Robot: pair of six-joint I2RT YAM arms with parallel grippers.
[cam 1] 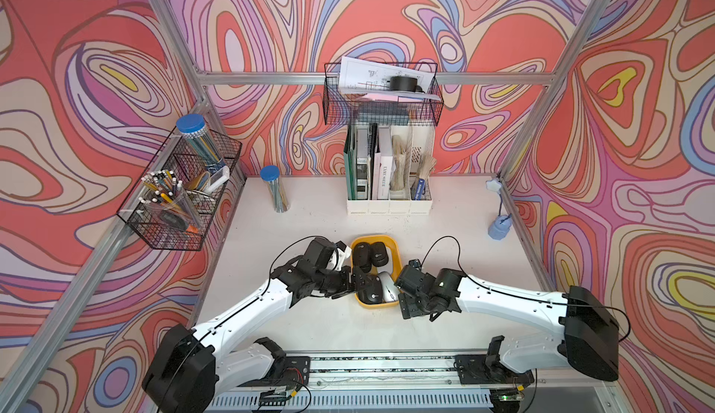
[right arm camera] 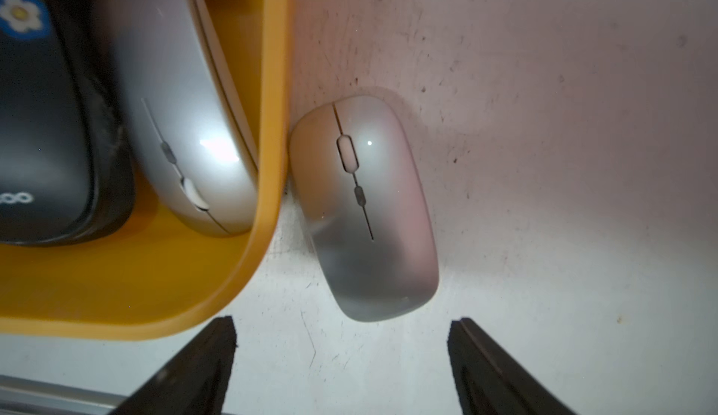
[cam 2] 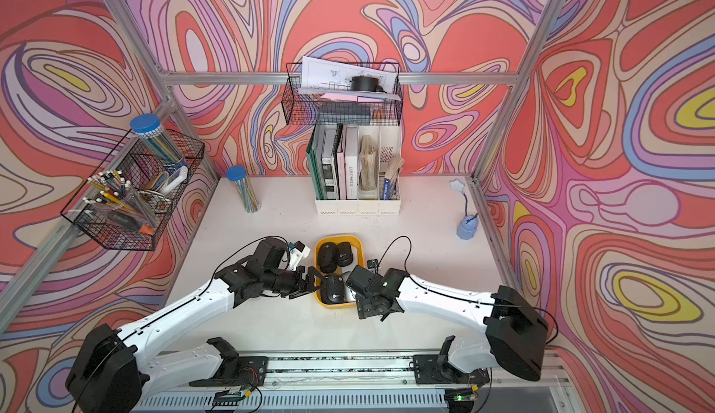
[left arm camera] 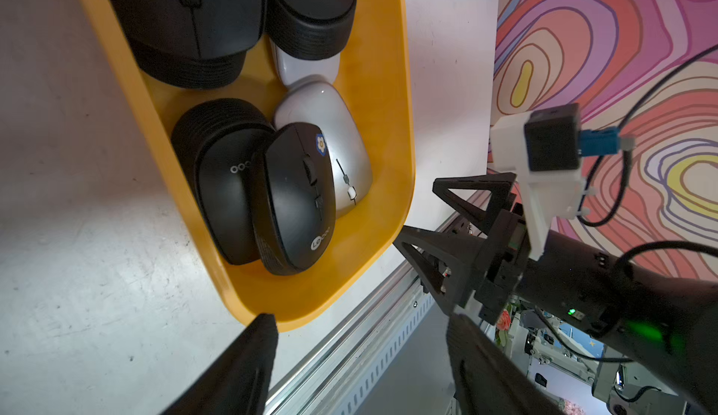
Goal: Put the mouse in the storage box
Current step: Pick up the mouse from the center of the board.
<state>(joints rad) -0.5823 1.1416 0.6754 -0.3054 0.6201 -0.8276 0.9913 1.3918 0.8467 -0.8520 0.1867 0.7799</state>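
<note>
The right hand is wide open over the worktop. Its two black fingers stand well apart and there is nothing between them. Just ahead of the fingertips lies the silver mouse, flat on the worktop with its buttons up. It is outside the storage box, alongside one long wall near a rounded corner, so close that hardly any gap shows. Whether it touches the wall cannot be told. In both top views this mouse is hidden beneath the right hand.

The storage box is a shallow yellow tray and sits on the worktop between the two arms. The left hand hovers at the box's opposite long side, near the corner closest to the robot's base. Its fingers are apart and grip nothing.

Inside the box, a black mouse with a flower sticker lies partly on top of another black mouse. A second silver mouse lies beside them. Two more black mice fill the far end, and a pale mouse is partly tucked under one of them.
</note>
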